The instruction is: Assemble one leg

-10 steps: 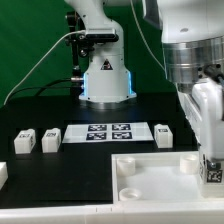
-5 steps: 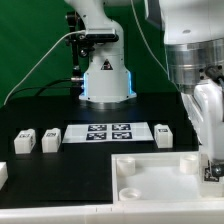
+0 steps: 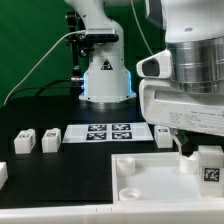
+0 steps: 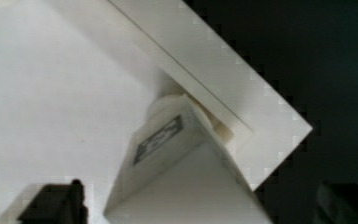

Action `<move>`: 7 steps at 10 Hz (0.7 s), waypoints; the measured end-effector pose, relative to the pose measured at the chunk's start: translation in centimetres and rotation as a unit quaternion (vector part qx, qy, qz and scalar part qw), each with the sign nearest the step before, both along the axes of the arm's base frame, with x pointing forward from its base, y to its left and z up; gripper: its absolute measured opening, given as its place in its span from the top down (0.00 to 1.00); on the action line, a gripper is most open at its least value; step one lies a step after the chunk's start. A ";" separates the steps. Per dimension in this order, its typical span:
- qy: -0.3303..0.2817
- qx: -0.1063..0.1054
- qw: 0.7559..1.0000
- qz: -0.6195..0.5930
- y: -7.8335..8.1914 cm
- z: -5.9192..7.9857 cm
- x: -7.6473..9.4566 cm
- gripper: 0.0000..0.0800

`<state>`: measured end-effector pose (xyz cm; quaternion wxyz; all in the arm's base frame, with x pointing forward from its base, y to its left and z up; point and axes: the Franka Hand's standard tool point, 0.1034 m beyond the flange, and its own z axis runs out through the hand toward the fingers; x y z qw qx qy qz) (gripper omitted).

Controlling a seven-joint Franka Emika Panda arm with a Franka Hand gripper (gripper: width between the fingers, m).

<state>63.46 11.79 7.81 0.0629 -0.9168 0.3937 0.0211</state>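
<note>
The small white squarish plastic leg [image 3: 210,166] with its black-and-white tag [image 4: 172,152] stood at the large white tray-like piece's [image 3: 150,180] 3 o'clock edge, directly under the arm. Claw [image 4: 197,204] fingertips sat apart either side of it; they were not gripping it. Three like blocks [image 3: 36,140] sat on the black worktop [image 3: 60,105], two to the left of the marker board [image 3: 105,132] and one to the right.

the arm's end effector [image 3: 203,158] hangs low, fingers spread apart.
</note>
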 end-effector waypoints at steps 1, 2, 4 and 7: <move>-0.004 0.000 0.999 0.032 0.0 0.0 0.0 0.19; -0.013 -0.010 0.993 0.117 -0.2 -0.2 0.0 0.19; -0.024 -0.018 0.977 0.210 -0.4 -0.4 0.0 0.19; -0.024 -0.018 0.977 0.209 -0.4 -0.4 0.0 0.51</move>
